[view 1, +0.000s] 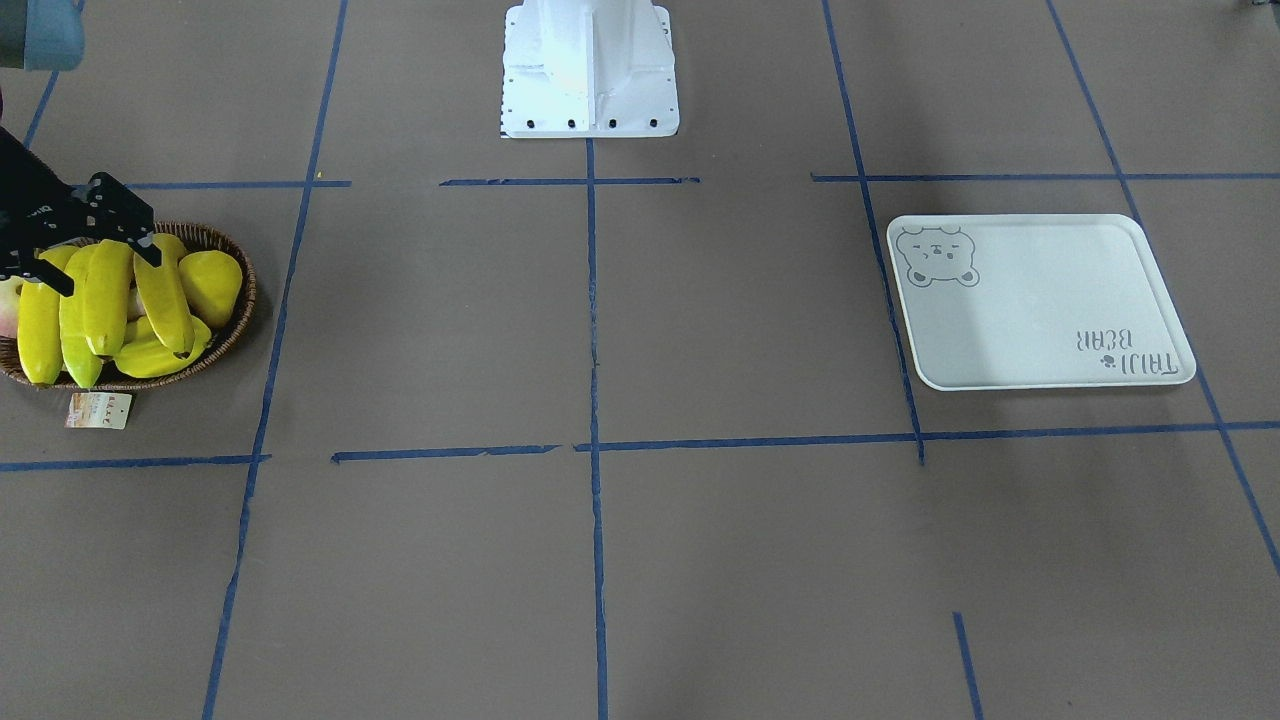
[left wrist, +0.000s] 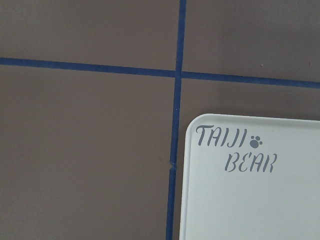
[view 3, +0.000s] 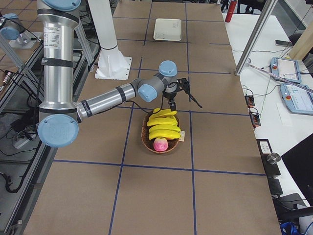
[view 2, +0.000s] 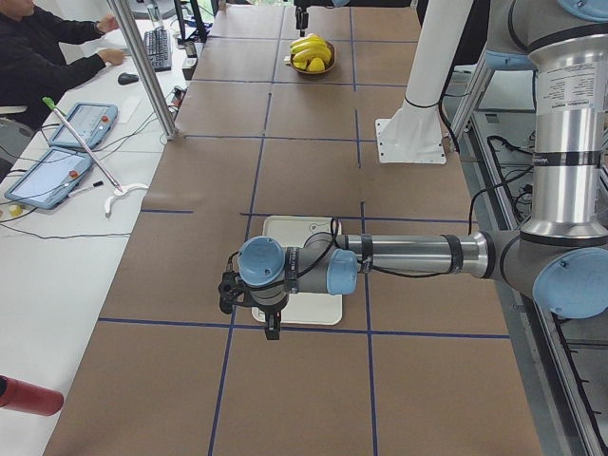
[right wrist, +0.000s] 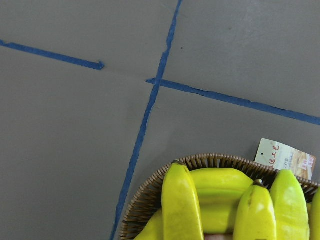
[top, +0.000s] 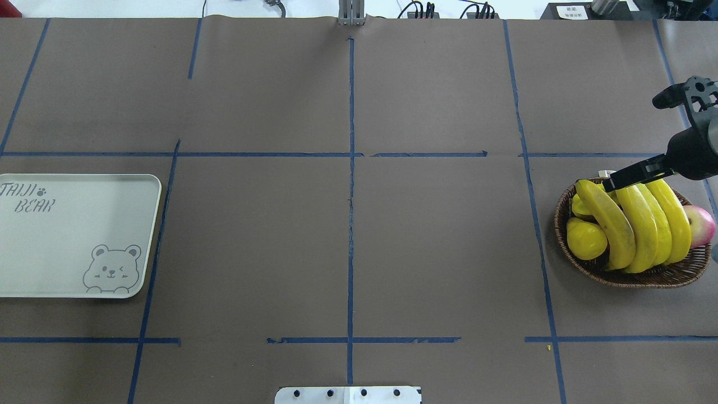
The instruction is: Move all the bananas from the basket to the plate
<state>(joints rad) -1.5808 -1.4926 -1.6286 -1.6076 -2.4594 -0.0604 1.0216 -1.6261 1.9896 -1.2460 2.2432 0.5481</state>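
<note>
Bananas (top: 639,224) all lie in the basket (top: 628,278) at 3 o'clock; my right pincer (top: 650,136) hangs spread over their tips and should next lower to pinch one.

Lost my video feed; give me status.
Right gripper open over bananas, none grasped. Left gripper at plate, state unclear. All bananas in basket; plate bare. Nothing between them.

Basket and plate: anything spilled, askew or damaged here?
Nothing stands out. The bananas lie stacked inside the upright basket, none spilled outside it. The plate lies flat with no banana on it yet.
</note>
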